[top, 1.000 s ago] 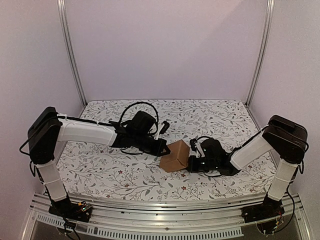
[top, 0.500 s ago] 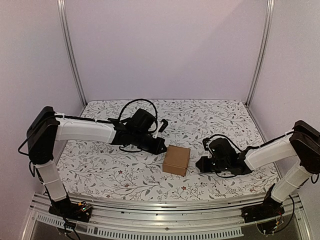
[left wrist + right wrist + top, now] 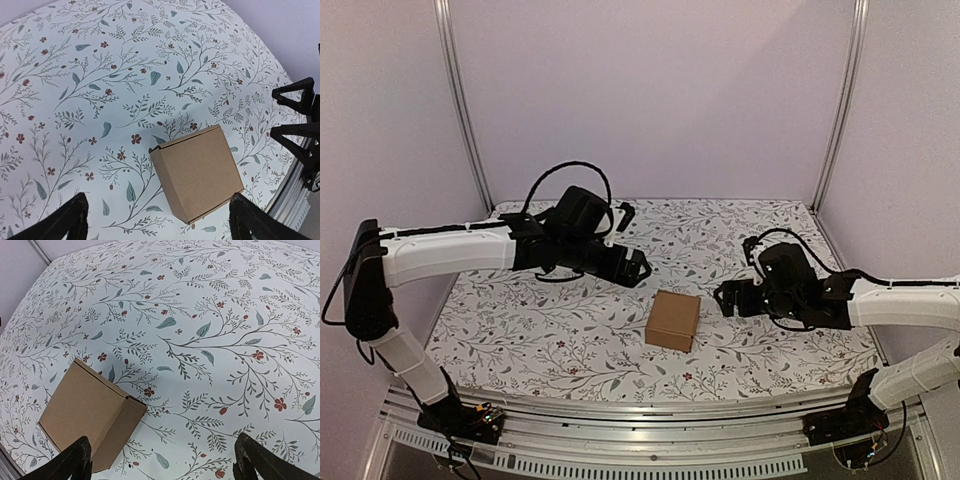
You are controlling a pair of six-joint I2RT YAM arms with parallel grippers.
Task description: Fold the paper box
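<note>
One paper box (image 3: 673, 320), folded shut into a plain brown cube, stands alone on the flowered bench (image 3: 520, 330), just below centre of the overhead view. Two tools flank it, both apart from it. A second ago both were closed against its sides. Now the left tool (image 3: 637, 270), up and left of the box, and the right tool (image 3: 723, 298), to its right, have drawn back, jaws spread wide, holding nothing.

The paper box (image 3: 673, 320) — plain brown, folded closed (squarish) — rests flat on the floral table (image 3: 520, 330)
</note>
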